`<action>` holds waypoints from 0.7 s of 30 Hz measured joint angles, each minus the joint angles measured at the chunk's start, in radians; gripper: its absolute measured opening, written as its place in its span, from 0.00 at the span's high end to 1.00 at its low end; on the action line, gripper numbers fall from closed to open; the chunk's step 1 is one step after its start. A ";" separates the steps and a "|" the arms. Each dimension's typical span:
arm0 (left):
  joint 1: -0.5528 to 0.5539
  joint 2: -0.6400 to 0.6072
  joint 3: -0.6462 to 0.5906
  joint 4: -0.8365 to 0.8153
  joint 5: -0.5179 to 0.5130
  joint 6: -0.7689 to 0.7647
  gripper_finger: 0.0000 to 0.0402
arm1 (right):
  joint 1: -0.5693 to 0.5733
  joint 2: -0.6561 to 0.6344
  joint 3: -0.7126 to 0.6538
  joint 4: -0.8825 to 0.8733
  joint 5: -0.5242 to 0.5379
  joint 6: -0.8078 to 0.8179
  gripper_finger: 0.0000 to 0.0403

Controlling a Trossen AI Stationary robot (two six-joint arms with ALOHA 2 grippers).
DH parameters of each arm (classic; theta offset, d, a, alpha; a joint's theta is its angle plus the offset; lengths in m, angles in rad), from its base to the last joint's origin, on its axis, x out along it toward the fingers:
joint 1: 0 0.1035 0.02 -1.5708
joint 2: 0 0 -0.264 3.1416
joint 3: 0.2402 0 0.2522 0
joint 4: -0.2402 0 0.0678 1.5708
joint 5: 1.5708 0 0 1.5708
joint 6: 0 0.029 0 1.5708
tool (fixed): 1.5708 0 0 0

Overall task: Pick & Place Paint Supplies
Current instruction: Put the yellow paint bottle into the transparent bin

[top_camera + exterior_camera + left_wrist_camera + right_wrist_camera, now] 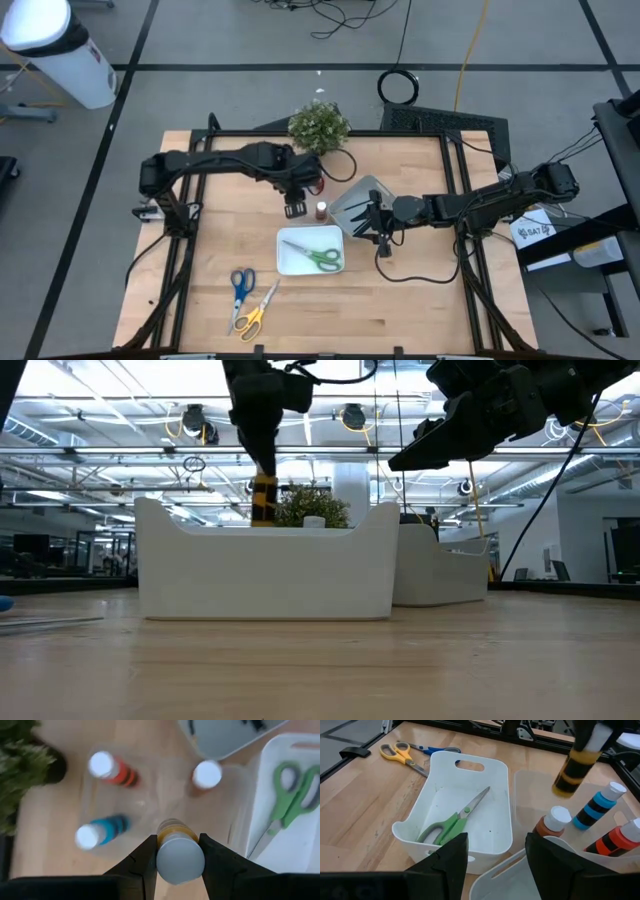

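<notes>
My left gripper is shut on a yellow paint bottle and holds it above a clear tray. In that tray stand a brown bottle, a blue bottle and a red bottle. Green-handled scissors lie flat in the white tray. Blue-handled scissors and yellow-handled scissors lie on the table near its near edge. My right gripper is open and hovers over the grey tray, beside the white tray. My left gripper pinches the yellow bottle between its two fingers at the white cap end. The fingers come from above, pointing down. The bottle hangs below the fingers, nearly upright and lifted clear of the clear tray.
A potted plant stands at the table's far edge, behind the clear tray. The grey tray holds thin dark items. Bare wood lies to the left and right of the white tray and along the near edge.
</notes>
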 joint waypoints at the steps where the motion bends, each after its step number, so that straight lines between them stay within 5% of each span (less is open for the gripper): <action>1: 0.000 -0.006 -0.024 0.022 0.005 0.000 0.69 | 0.000 0.000 0.000 0.000 0.000 0.000 0.54; 14: 0.008 -0.026 -0.326 0.272 0.097 -0.048 0.69 | -0.001 0.000 0.000 0.000 0.003 -0.015 0.54; 21: 0.008 -0.032 -0.387 0.353 0.093 -0.050 0.65 | -0.001 0.000 0.000 0.000 0.003 -0.015 0.54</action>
